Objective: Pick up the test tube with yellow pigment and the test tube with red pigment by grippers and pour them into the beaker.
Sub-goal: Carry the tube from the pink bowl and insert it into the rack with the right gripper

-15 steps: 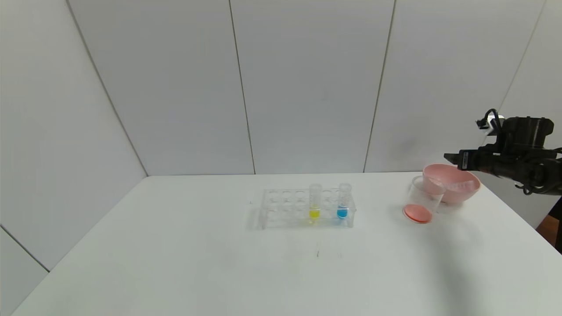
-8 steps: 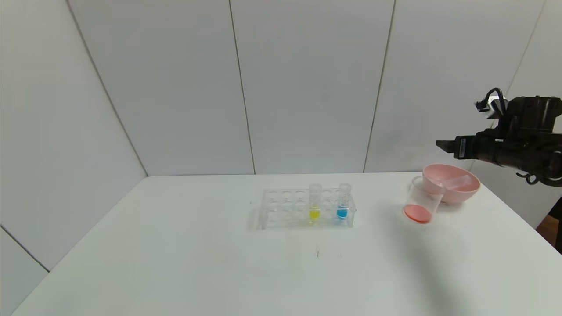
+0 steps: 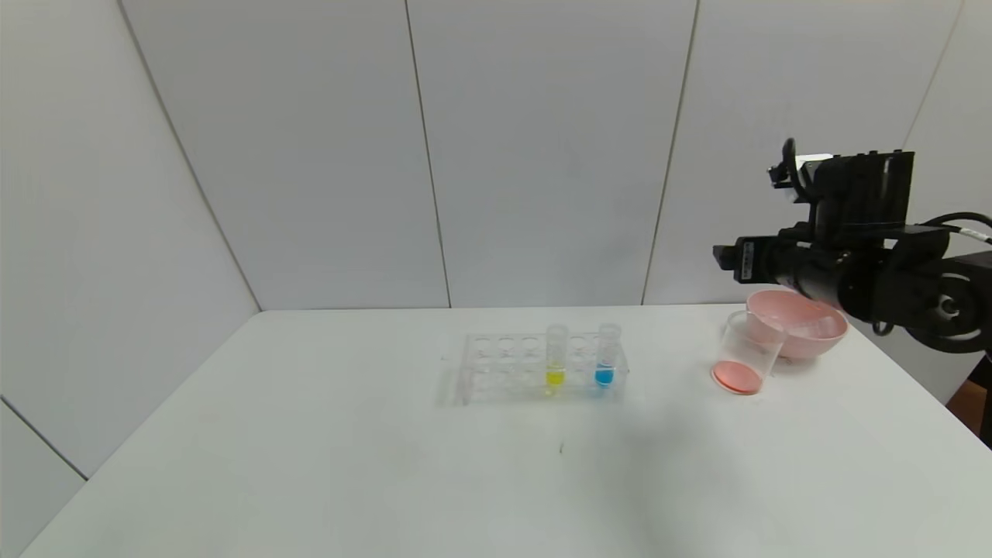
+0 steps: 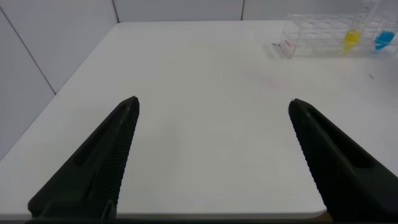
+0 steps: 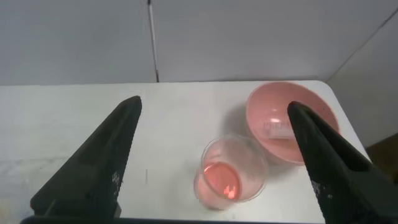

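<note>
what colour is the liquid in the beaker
Orange-red, a shallow layer at the bottom of the beaker; the right wrist view shows it best.

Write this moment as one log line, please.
right gripper: jaws open, empty, above clear glass beaker holding red liquid | yellow-liquid test tube: in rack

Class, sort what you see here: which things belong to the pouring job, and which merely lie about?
Job:
- clear test tube with yellow liquid
- clear glass beaker holding orange-red liquid
- empty clear tube in the bowl
- black right gripper, jaws open

Lying about:
- clear tube with blue liquid
- clear plastic rack
- pink bowl
</note>
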### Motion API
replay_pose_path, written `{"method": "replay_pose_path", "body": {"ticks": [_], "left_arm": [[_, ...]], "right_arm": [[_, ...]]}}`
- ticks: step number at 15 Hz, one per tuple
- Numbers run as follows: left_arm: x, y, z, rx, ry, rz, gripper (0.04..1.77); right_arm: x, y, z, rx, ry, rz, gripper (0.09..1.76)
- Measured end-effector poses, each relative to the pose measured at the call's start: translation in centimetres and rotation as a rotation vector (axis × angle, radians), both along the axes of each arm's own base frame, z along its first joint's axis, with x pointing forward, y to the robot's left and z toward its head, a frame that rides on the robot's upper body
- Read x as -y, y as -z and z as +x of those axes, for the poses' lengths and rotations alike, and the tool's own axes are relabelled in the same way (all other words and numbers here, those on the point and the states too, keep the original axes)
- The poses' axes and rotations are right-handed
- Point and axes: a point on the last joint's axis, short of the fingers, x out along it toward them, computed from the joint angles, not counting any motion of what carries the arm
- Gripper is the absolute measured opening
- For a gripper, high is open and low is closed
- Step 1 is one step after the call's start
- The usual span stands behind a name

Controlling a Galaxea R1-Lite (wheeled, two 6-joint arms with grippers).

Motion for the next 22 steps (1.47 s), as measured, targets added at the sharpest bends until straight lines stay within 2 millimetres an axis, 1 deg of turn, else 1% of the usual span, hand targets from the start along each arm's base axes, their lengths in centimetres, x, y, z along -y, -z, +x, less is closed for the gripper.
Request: {"method": "replay_pose_path", "body": {"ticks": [2, 5, 7, 9, 10, 15, 19, 20, 22], "left_arm": [[0.0, 0.0, 0.0, 0.000, 0.000, 0.000, 1.72], [0.0, 0.0, 0.0, 0.000, 0.000, 0.000, 1.72], [0.0, 0.0, 0.0, 0.000, 0.000, 0.000, 1.72], [0.0, 0.0, 0.0, 0.000, 0.000, 0.000, 1.72], [0.0, 0.0, 0.0, 0.000, 0.000, 0.000, 1.72], [0.0, 0.0, 0.0, 0.000, 0.000, 0.000, 1.72], [0.0, 0.0, 0.0, 0.000, 0.000, 0.000, 1.72], [0.0, 0.0, 0.0, 0.000, 0.000, 0.000, 1.72], [0.0, 0.0, 0.0, 0.000, 0.000, 0.000, 1.72]], "right_arm": [[-2.7, -0.2, -1.7, -0.018, -0.056, 0.016, 1.68], [-6.7, -0.5, -4.4, -0.013, -0.158, 0.111, 1.69], [-8.6, -0.2, -6.1, -0.044, -0.160, 0.096, 1.70], [-9.9, 0.2, -7.4, -0.062, -0.112, 0.045, 1.70], [-10.5, 0.3, -7.9, -0.065, -0.121, 0.039, 1.70], [-14.0, 1.4, -10.6, -0.097, -0.235, 0.113, 1.70], [-16.1, 2.8, -12.4, -0.134, -0.286, 0.143, 1.70], [-16.8, 3.2, -12.7, -0.140, -0.293, 0.170, 1.70], [-17.8, 4.2, -12.6, -0.148, -0.292, 0.183, 1.70]]}}
